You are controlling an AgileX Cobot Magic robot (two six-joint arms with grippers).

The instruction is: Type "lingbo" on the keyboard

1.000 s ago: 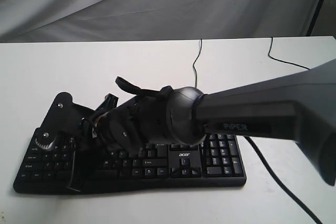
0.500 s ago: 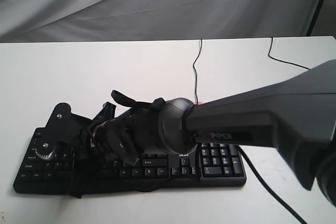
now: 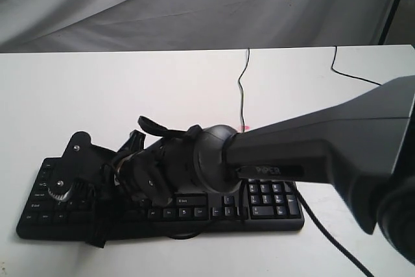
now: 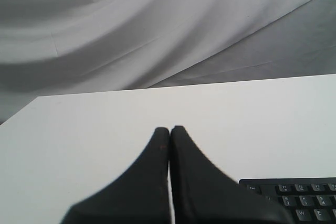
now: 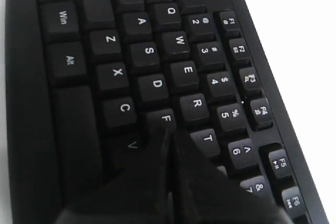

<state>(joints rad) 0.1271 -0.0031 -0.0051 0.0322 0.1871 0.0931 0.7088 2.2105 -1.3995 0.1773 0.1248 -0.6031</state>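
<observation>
The black keyboard (image 3: 272, 207) lies near the front of the white table. Its left keys fill the right wrist view (image 5: 157, 51), and its Esc corner shows in the left wrist view (image 4: 299, 203). My right arm (image 3: 311, 150) reaches across from the right and hides the middle keys. My right gripper (image 5: 169, 132) is shut with nothing in it. Its tips sit low beside the F key (image 5: 166, 118), over the hidden G spot; contact cannot be told. My left gripper (image 4: 169, 128) is shut and empty, off the keyboard's Esc corner over bare table. It does not show in the exterior view.
The keyboard's thin cable (image 3: 240, 85) runs toward the back edge. A second black cable (image 3: 353, 74) crosses the back right, and another (image 3: 334, 228) trails off the front right. A grey cloth backdrop (image 3: 194, 4) hangs behind the table (image 3: 130, 89).
My right arm has shifted a little lower over the keyboard, and now covers the acer logo. The keyboard has not moved.
</observation>
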